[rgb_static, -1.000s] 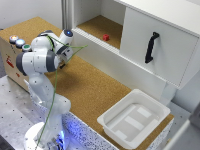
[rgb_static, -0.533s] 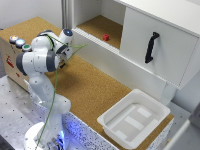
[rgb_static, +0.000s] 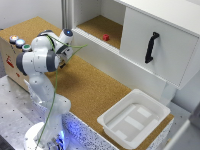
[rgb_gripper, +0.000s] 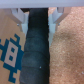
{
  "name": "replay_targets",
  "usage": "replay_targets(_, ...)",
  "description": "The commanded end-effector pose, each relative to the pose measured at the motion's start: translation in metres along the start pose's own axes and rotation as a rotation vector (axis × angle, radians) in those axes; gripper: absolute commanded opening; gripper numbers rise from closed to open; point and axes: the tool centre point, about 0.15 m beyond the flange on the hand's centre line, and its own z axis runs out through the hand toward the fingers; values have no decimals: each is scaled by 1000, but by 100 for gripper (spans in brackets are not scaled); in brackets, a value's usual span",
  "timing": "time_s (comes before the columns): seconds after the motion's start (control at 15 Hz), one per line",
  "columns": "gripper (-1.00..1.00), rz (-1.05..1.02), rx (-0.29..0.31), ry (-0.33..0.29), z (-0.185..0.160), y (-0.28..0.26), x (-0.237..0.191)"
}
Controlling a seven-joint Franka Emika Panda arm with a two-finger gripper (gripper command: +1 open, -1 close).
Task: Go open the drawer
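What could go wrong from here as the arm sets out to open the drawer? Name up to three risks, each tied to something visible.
1. The arm's fingers hang beside the box with coloured buttons, far from the black handle; a careless swing could clip the box.
2. The white tray sits on the cork surface below the handle, possibly in the arm's way.
3. The handle is slim and vertical, so a misaligned grasp may slip.
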Motion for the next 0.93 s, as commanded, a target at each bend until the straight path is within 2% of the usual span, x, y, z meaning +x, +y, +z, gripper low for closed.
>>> replay_targets(0.0, -100, 50, 41, 18, -12, 73, 3)
replay_targets(0.87, -100, 163, -15, 64, -48, 167, 11)
